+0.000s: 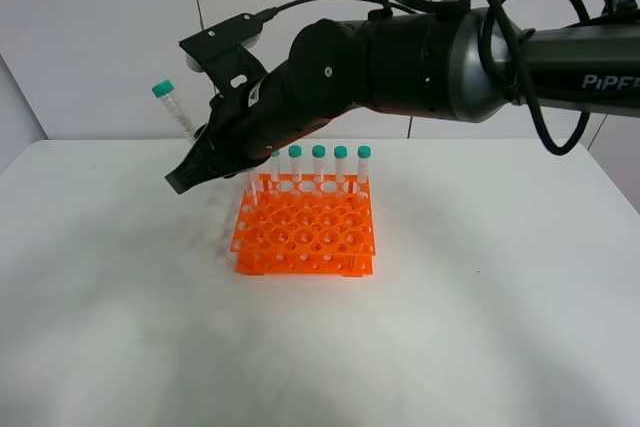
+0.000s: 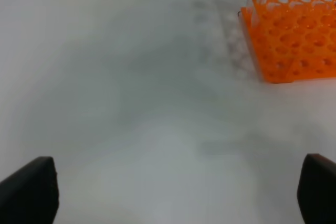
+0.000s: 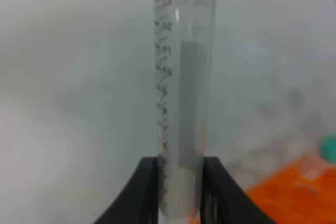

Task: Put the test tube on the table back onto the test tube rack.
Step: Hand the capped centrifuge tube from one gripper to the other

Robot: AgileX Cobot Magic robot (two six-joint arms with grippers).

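Obstructions around the bright orange plastic test tube rack (image 1: 305,237) with its grid of round holes: a row of clear tubes with teal-green caps (image 1: 340,169) stands upright in the holes along its far edge. The bulky black right arm (image 1: 400,52) reaches in from the right, crosses above the rack's far-left corner and hides the left end of that row. Looped black cables (image 1: 545,117) hang off the arm, and a black camera bracket (image 1: 225,45) sits atop its wrist.

The right gripper (image 1: 190,169) sits just left of the rack, raised above the table. Its fingers (image 3: 218,192) are clenched on the lower part of a slim clear plastic test tube (image 1: 176,112) with a teal-green screw cap. The tube is off the table and tilted, cap uppermost and leaning away from the rack. Printed graduation marks run along its wall in the right wrist view.

The left gripper (image 2: 173,198) hangs over bare tabletop, fingers spread wide with nothing between them. A corner of the rack lies ahead of it, well apart.

The large white matte table (image 1: 470,347) is plain and carries soft grey shadows. Behind it stands a white panelled wall (image 1: 100,17) with thin vertical seams.
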